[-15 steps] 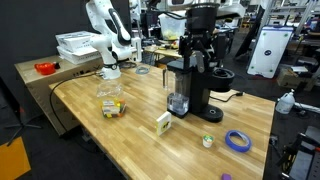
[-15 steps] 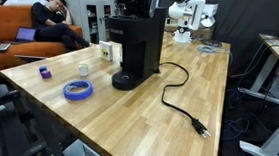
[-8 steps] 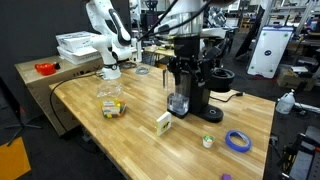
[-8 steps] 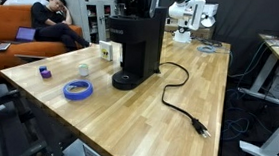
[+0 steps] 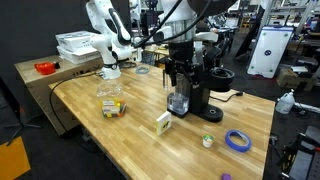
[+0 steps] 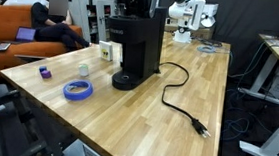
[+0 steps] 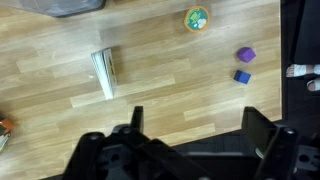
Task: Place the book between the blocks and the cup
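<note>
The book (image 5: 163, 122) is a small white box standing on edge on the wooden table, in front of the coffee machine. It also shows in the wrist view (image 7: 103, 72) and in an exterior view (image 6: 107, 51). The blocks (image 5: 111, 106) lie with a clear container to its left. The small cup (image 5: 208, 141) with a yellow-green top sits to its right, and also shows in the wrist view (image 7: 197, 18). My gripper (image 5: 178, 70) hangs open and empty high above the table, in front of the coffee machine. Its fingers (image 7: 195, 125) are spread wide over bare wood, away from the book.
A tall black coffee machine (image 5: 192, 88) stands mid-table with its cord (image 6: 183, 102) trailing across the wood. A blue tape ring (image 5: 238, 140) lies near the cup. Small purple (image 7: 246, 54) and blue (image 7: 241, 76) blocks lie by the table edge. A second white robot arm (image 5: 108, 40) stands at the far end.
My arm has come down and to the left in front of the coffee machine. The book, blocks and cup have not moved.
</note>
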{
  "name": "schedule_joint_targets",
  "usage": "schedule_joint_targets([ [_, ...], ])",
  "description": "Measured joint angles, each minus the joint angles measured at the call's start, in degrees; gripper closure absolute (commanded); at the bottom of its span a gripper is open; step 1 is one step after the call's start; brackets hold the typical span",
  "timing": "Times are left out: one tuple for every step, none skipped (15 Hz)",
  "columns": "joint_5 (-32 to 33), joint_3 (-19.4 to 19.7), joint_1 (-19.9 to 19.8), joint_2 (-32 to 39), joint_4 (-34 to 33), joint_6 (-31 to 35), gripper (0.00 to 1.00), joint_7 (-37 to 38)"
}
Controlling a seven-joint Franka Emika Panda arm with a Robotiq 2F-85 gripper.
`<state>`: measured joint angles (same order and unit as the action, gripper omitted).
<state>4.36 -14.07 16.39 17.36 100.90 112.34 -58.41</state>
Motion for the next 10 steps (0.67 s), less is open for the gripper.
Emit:
schedule_joint_targets([
  [0.0, 0.0, 0.0, 0.0, 0.0, 0.0, 0.0, 0.0],
  [0.0, -0.03, -0.03, 0.02, 0.01, 0.0, 0.0, 0.0],
  [-0.09, -0.09, -0.06, 0.05, 0.02, 0.0, 0.0, 0.0],
  [-0.4, -0.17, -0.13, 0.05, 0.01, 0.0, 0.0, -0.01],
  [-0.42, -0.2, -0.19, 0.08, -0.08, 0.02, 0.0, -0.03],
  [-0.32, -0.2, -0.26, 0.18, -0.37, 0.09, 0.0, -0.1],
  [-0.12, -0.18, -0.33, 0.45, -0.89, 0.3, 0.0, -0.1],
  [0.24, -0.11, -0.39, 1.05, -1.75, 0.71, 0.0, -0.1],
  [0.6, -0.01, -0.47, 1.89, -2.61, 1.26, 0.0, -0.1],
  [0.8, 0.06, -0.57, 3.07, -3.61, 2.13, 0.0, -0.1],
])
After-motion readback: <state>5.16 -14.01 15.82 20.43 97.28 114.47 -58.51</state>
